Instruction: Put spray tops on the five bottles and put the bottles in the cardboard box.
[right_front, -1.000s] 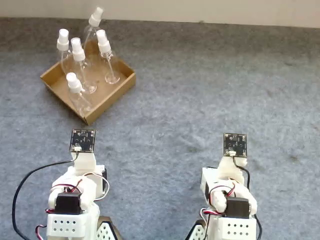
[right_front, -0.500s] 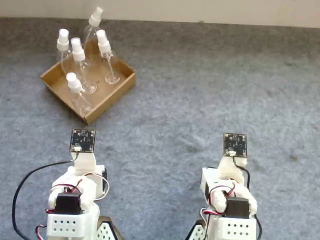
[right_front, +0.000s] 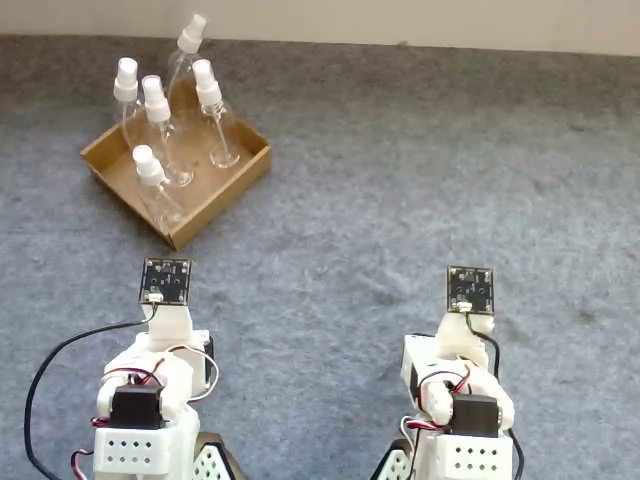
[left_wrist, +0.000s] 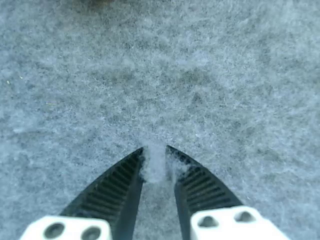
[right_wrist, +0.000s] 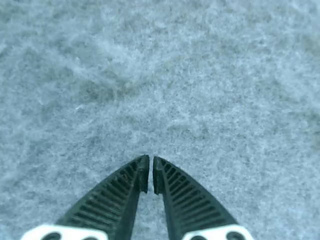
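1. Looking down over the table, the cardboard box sits at the far left on the grey carpet, turned at an angle with one corner pointing near.
2. And there they are, the five bottles, all clear, all standing inside the box, each wearing a white spray top.
3. One bottle stands at the near side of the box, three cluster in the middle, and the tallest-looking one rises at the far corner.
4. The left arm is folded back at the near edge, just in front of the box's near corner.
5. The left gripper hangs just above bare carpet, its black ridged fingers slightly parted, a narrow strip of carpet between the tips, nothing held.
6. The right arm is tucked in at the near right.
7. The right gripper is over carpet too, tips pressed almost together and empty.
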